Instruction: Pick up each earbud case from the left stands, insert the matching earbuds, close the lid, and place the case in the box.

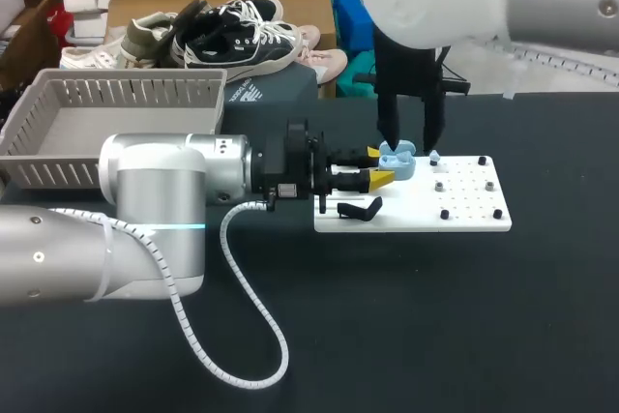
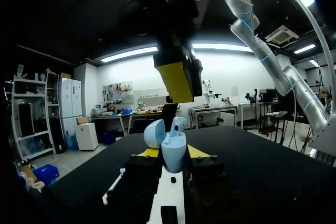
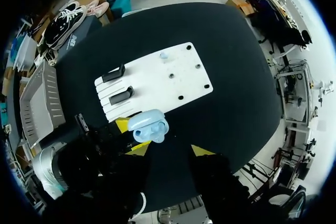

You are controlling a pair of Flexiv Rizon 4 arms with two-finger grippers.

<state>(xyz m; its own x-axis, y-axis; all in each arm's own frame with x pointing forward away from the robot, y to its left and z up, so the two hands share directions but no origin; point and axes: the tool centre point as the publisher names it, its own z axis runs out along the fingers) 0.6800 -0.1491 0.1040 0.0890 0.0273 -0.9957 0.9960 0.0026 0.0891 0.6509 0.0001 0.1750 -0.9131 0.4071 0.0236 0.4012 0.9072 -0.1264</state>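
The left fingers (image 1: pixel 380 179) were clamped on the open blue earbud case (image 2: pixel 173 153), holding it at the edge of the white board (image 1: pixel 464 212) on the counter (image 1: pixel 406 316). One earbud (image 2: pixel 177 125) stood upright in the case, apparently not fully seated. The right fingers (image 1: pixel 390 128) hung apart and empty directly above it. Step in hand: earbud insertion. A second earbud (image 1: pixel 434 156) lay on the board. Next move: seat the first earbud, then collect the second with a precise pinch.

Robotics lab; black table (image 1: pixel 435 336), white pegged fixture plate (image 1: pixel 406 216)
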